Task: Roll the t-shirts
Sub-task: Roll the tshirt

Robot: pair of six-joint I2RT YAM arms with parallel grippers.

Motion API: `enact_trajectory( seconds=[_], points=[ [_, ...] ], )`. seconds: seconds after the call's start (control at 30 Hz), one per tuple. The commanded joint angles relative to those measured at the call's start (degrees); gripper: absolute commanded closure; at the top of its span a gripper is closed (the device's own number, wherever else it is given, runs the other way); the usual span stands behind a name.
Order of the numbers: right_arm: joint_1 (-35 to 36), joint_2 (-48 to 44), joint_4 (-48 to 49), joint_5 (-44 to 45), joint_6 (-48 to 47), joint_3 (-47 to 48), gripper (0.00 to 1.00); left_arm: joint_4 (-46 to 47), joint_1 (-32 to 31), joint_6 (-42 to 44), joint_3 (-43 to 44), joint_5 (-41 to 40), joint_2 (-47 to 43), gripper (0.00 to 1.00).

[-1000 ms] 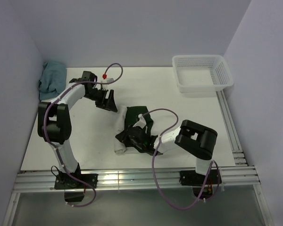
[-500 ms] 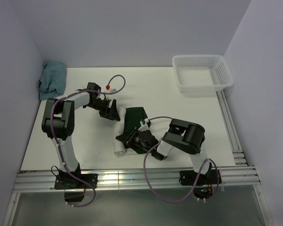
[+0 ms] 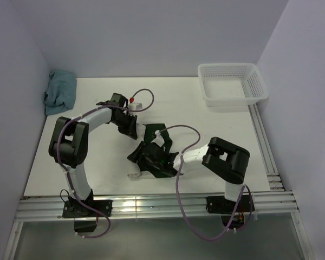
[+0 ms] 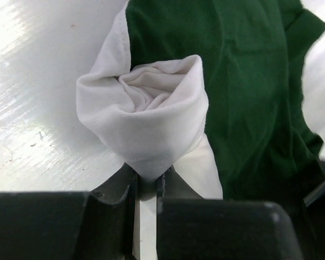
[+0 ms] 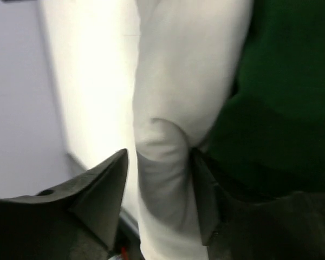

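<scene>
One t-shirt (image 3: pixel 153 133), cream-white with dark green sleeves, lies rolled in a bundle mid-table. In the left wrist view its rolled white end (image 4: pixel 147 111) bulges above my left gripper (image 4: pixel 147 185), which is shut on a pinch of that cloth; the green sleeve (image 4: pixel 249 81) spreads to the right. From above, the left gripper (image 3: pixel 131 129) sits at the bundle's far end. My right gripper (image 3: pixel 143 160) is at the near end. Its jaws (image 5: pixel 160 157) stand open astride the white roll (image 5: pixel 179 103), with a gap on the left side.
A white mesh basket (image 3: pixel 232 84) stands at the back right. A teal-blue cloth (image 3: pixel 59 91) lies crumpled in the back left corner. Metal rails (image 3: pixel 151 205) run along the near edge and the right side. Purple walls close in on both sides.
The left gripper came down from the back onto the bundle's far end and shut on the cloth. The right gripper's jaws opened around the near end of the roll.
</scene>
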Motion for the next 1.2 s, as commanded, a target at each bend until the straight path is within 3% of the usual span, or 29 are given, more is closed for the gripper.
enact_trajectory(
  seconds=[0.0,0.17,0.37,0.77,1.17],
  points=[
    [3.4,-1.6,-31.4,8.0,-5.6,8.9,0.41,-1.0,-0.9,-0.5,1.9,-11.2,-1.0,1.00],
    [7.5,0.0,-53.2,15.9,-5.2,20.9,0.36,-2.3,-3.0,-0.8,2.9,-16.1,-0.8,1.00],
    [11.0,-1.2,-64.9,23.5,-3.5,27.5,0.35,-3.6,-4.8,-1.2,3.8,-18.2,-1.1,1.00],
    [10.9,1.3,-67.4,32.4,-10.2,39.5,0.35,-5.5,-7.8,-1.3,5.7,-20.2,-0.4,1.00],
    [9.5,12.4,-66.6,31.1,-13.0,47.4,0.37,-7.6,-9.5,-1.3,8.1,-21.4,1.3,1.00]
  ],
)
